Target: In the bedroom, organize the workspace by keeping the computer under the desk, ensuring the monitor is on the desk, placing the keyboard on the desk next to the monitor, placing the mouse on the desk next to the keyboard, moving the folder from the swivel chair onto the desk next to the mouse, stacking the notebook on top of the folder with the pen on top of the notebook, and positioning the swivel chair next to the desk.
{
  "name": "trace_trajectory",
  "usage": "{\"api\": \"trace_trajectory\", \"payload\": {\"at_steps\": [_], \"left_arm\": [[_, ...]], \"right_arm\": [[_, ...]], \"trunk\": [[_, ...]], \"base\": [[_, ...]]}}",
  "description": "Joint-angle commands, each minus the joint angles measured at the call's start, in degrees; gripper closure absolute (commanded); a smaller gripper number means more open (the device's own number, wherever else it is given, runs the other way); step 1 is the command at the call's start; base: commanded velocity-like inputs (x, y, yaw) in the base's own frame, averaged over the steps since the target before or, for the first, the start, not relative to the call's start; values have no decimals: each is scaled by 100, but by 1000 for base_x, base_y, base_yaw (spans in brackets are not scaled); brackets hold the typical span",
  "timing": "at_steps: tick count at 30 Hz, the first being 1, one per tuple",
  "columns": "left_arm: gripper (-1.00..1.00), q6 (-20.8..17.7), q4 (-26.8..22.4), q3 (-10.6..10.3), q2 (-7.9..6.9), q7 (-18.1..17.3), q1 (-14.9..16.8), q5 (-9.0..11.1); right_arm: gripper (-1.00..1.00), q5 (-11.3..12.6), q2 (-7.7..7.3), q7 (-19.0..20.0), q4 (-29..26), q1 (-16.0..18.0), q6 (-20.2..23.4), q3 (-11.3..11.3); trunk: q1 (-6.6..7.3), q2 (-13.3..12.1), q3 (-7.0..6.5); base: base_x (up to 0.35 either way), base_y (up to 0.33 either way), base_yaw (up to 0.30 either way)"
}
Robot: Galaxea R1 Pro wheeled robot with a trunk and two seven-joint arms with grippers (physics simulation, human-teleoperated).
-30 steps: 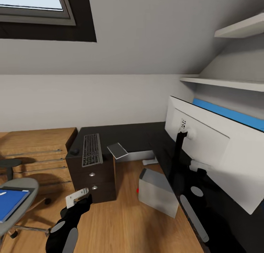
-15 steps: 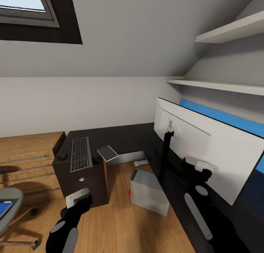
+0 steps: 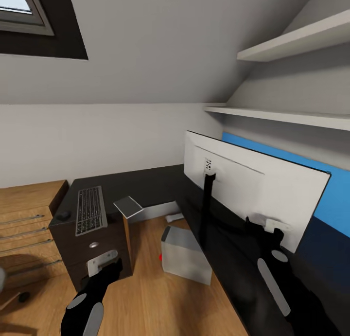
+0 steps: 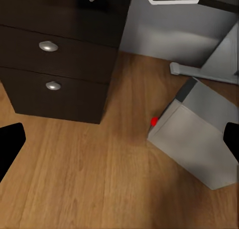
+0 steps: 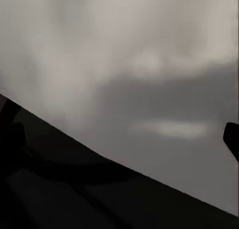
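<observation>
The black desk (image 3: 160, 183) bends in an L from the drawer block toward my right. On it lie the keyboard (image 3: 91, 210), the mouse (image 3: 63, 215) beside it, and the grey notebook (image 3: 128, 207) at the edge. The monitor (image 3: 253, 185) stands on the right wing with its white back toward me. The computer (image 3: 184, 256) (image 4: 196, 134) stands on the wooden floor inside the L. My left gripper (image 3: 103, 263) (image 4: 120, 139) hangs open before the drawers (image 4: 50, 64). My right gripper (image 3: 270, 225) (image 5: 119, 134) is open close to the monitor's back. The folder and pen are out of view.
An oak drawer chest (image 3: 24, 229) stands left of the desk. A castor (image 3: 23, 295) of the swivel chair peeks in at the lower left. Two white wall shelves (image 3: 291, 39) hang above the monitor. A grey desk foot (image 4: 194, 72) rests on the floor behind the computer.
The camera has swung to the right, so the whole scene slides left; the chair seat with the blue folder has left the picture. The left arm holds the same pose; the right arm has shifted to the right in the view.
</observation>
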State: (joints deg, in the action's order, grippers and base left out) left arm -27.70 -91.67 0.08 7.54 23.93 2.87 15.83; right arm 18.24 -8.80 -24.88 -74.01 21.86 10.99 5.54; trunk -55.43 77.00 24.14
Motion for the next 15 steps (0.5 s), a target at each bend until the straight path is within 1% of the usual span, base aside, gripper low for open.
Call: {"api": "trace_trajectory", "payload": {"at_steps": [1, 4, 7, 11, 15], "left_arm": [[-100, -16, -9, 0, 2, 41, 3, 60], [-100, -16, -9, 0, 2, 41, 3, 60], [-100, -16, -9, 0, 2, 41, 3, 60], [-100, -16, -9, 0, 2, 41, 3, 60], [-100, -16, -9, 0, 2, 41, 3, 60]], "right_arm": [[-100, 31, -18, 104, 79, 9, 18, -70], [-100, 18, -75, 212, 177, 11, -29, -128], [-100, 14, -98, 243, 237, 11, -134, -139], [-100, 14, -98, 259, 302, 12, -285, -111], [-100, 18, -93, 262, 316, 12, -330, -93]], "trunk": [[0, 5, 7], [0, 5, 7], [0, 5, 6], [0, 5, 6], [0, 5, 6]], "base": [[0, 0, -151], [0, 0, -78], [0, 0, -32], [0, 0, -11], [0, 0, -3]]}}
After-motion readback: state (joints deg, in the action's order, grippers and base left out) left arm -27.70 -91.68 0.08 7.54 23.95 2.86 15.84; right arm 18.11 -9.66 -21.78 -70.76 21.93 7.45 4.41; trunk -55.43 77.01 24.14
